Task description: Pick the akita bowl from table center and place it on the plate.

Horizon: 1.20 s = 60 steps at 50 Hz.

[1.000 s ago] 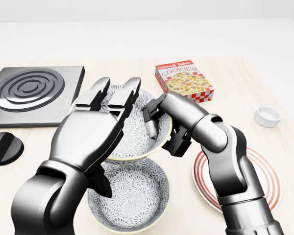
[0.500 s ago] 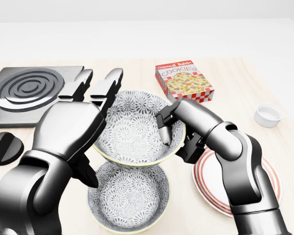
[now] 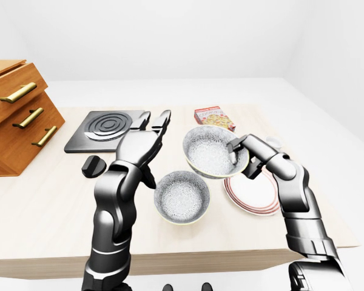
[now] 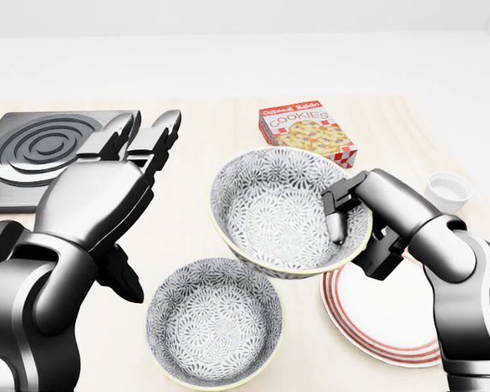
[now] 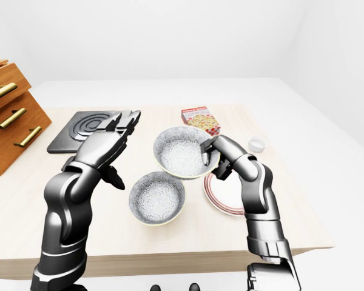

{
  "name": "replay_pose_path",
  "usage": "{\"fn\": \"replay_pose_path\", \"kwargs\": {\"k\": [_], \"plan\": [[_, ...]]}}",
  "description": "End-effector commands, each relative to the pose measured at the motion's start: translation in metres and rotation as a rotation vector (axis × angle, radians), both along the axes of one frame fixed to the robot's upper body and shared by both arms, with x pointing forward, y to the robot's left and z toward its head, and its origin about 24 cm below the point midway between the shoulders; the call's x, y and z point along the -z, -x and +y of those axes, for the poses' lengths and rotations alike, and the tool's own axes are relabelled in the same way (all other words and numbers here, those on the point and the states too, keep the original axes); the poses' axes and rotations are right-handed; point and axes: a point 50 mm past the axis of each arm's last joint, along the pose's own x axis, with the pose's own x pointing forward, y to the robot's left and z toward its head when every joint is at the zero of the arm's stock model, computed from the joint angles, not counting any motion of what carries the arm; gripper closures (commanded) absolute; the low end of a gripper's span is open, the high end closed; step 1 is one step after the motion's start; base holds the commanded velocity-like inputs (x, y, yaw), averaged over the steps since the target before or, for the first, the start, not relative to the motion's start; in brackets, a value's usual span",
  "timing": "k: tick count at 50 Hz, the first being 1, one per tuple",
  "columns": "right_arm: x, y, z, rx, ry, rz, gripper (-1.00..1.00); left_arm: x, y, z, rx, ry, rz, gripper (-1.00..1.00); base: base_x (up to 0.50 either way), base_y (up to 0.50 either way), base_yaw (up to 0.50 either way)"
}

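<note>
The pale wooden table filled most of the head view, and a wooden drawer unit with brass handles was seen at its 9 o'clock edge in the left-eye view. The left hand was held flat above the table at about 9 o'clock from the head view's centre, its fingers spread wide and closed on nothing. A dark stove plate with concentric rings was partly hidden behind those fingers, toward 10 o'clock.

The akita bowl was held up off the table near the view's centre, tilted — its rim at 3 o'clock was pinched by the right hand, one finger inside the wall and the rest outside. A second patterned bowl rested on the table at 7 o'clock from the lifted one. The red-ringed plate lay at 5 o'clock from the akita bowl, which overlapped only its upper-left rim in this view.

A cookie box lay at 12 o'clock — a small white cup at 3 o'clock, beyond the right wrist. A dark knob was seen below the stove plate.
</note>
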Motion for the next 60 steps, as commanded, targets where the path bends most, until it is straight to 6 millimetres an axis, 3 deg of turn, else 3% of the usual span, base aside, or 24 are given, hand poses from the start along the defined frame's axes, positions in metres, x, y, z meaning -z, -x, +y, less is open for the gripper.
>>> {"fn": "replay_pose_path", "kwargs": {"k": [1,15,32,60], "plan": [[-0.002,0.019,-0.036,0.094,-0.039,-0.039,1.00,0.003,-0.003,0.006,-0.010,0.004,0.021,-1.00,0.00,0.00,0.00],[0.010,0.031,-0.063,0.194,-0.033,-0.011,1.00,0.016,-0.012,0.005,0.008,0.018,0.095,-1.00,0.00,0.00,0.00],[0.034,0.039,-0.090,0.325,-0.010,0.055,1.00,0.017,-0.010,0.005,0.009,0.017,0.094,-1.00,0.00,0.00,0.00],[0.065,0.040,-0.113,0.461,0.054,0.124,1.00,0.018,0.001,0.001,0.007,0.016,0.077,-1.00,0.00,0.00,0.00]]}}
